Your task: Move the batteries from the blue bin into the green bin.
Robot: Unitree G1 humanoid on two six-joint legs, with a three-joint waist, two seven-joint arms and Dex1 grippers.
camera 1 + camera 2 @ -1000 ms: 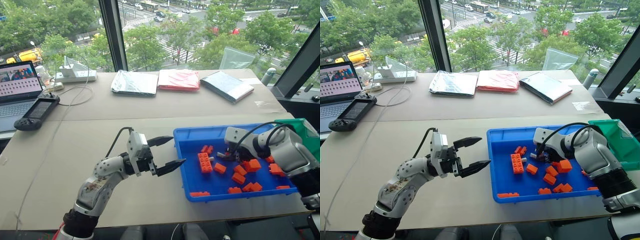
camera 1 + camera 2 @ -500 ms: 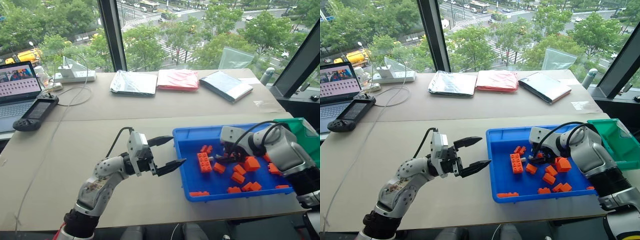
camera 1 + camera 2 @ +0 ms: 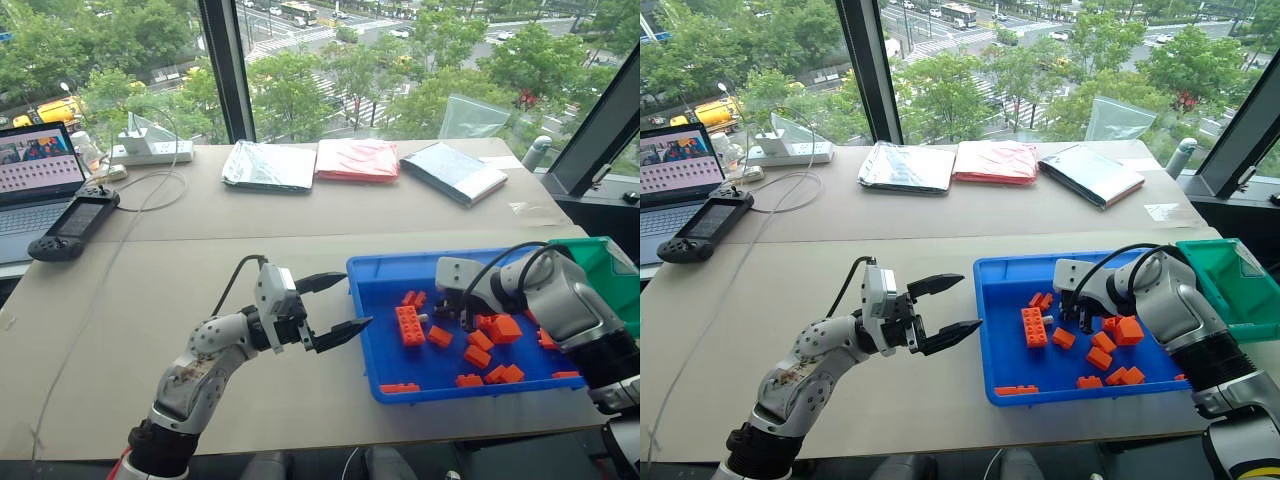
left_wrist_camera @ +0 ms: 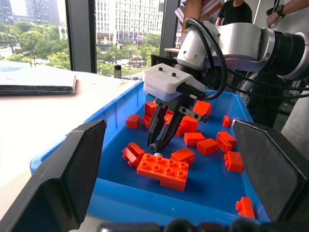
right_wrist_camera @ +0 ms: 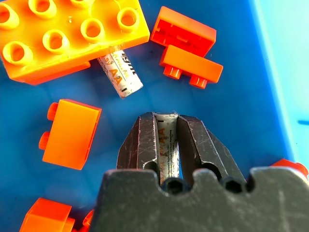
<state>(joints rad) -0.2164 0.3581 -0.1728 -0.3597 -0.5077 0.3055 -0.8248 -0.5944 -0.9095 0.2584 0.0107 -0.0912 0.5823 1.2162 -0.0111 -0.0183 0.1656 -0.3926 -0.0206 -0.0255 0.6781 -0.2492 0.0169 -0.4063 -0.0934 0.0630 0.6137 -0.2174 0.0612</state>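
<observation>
Inside the blue bin (image 3: 380,275), at about three o'clock from our left gripper (image 3: 335,305), our right gripper (image 4: 157,140) is clamped on a battery (image 5: 166,145). A second battery (image 5: 119,72) lies beside the large orange brick (image 5: 67,36). Our left gripper hangs spread wide and empty. At three o'clock sits the green bin (image 3: 1230,290).

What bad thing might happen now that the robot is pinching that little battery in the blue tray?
1. The right gripper pinches the round, smooth battery just at its fingertips, so it might slip out while being lifted.
2. If dropped on the way to the green bin, it could roll among the orange bricks.
3. The second battery lies tucked against the big brick, which may make it awkward to pinch.
</observation>
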